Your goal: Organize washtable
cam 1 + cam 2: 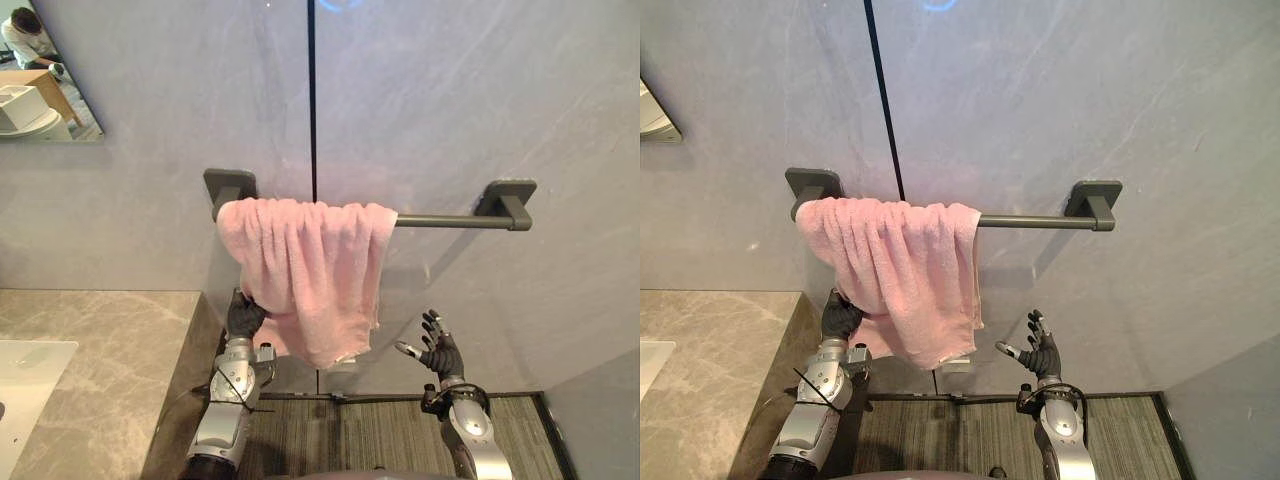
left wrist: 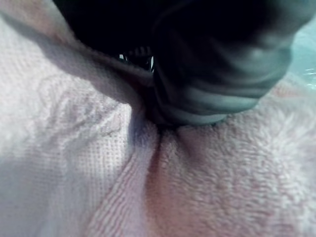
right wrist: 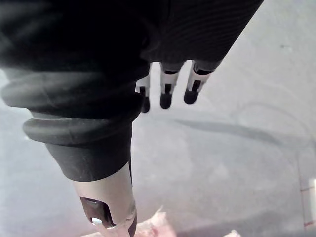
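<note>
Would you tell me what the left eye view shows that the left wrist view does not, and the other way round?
Left eye view: the pink towel hangs bunched over the left end of a dark towel bar, a marble counter lies to the lower left, and the right hand is raised with fingers spread, apart from the towel. Left wrist view: the towel's weave and folds from very close, pressed against the dark cover of the left hand. Both: the left hand touching the towel.

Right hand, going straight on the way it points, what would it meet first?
The right hand would probably meet the pale grey wall below the dark towel bar; depth unclear.
</note>
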Robot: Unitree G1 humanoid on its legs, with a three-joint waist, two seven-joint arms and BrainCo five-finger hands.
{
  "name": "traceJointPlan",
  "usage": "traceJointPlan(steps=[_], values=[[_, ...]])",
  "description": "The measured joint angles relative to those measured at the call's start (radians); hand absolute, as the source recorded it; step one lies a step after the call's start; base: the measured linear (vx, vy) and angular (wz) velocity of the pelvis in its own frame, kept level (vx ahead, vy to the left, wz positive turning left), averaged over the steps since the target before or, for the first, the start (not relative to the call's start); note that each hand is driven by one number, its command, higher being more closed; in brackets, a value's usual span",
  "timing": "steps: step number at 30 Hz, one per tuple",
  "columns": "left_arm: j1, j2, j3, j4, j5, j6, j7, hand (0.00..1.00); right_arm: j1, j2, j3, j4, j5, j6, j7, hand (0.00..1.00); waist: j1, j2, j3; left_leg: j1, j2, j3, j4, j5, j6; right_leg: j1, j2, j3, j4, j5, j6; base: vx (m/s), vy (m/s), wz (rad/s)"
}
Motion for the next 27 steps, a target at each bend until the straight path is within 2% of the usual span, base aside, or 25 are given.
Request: traceJointPlan(steps=[3,8,20,27], values=[[0.0,-0.001,-0.01,-0.024,0.0,-0.01,-0.001,1.0,0.025,-0.002,0.017,-0.076,-0.019,-0.003,0.002,0.0,-0.002,0.0,0.007,0.005,-0.003,-0.001,0.002,-0.005,0.007,-0.004,-0.003,0.005,0.017,-0.007,0.003,-0.08,0.006,-0.04],[0.0,-0.002,-0.018,-0.062,0.0,-0.022,-0.001,1.0,0.021,-0.038,0.073,-0.163,-0.06,-0.036,0.018,0.0,-0.001,0.0,0.008,-0.002,-0.005,0.008,0.008,-0.006,0.007,-0.022,-0.004,0.019,0.033,-0.01,0.004,-0.03,0.003,-0.06],[0.0,0.004,-0.075,-0.062,-0.001,-0.031,-0.002,1.0,-0.06,-0.116,0.158,-0.16,-0.099,-0.038,-0.002,0.0,-0.005,0.001,0.008,-0.025,-0.006,-0.02,0.021,-0.006,0.008,-0.033,-0.004,0.011,0.033,-0.009,0.004,-0.01,-0.006,0.03],[0.001,0.005,-0.087,-0.062,-0.029,-0.035,-0.022,1.0,-0.116,-0.132,0.182,-0.111,-0.106,-0.036,-0.015,0.0,-0.007,0.001,0.008,-0.04,-0.005,-0.038,0.038,-0.005,0.008,-0.034,-0.004,0.001,0.033,-0.006,0.0,-0.04,-0.015,0.05]])
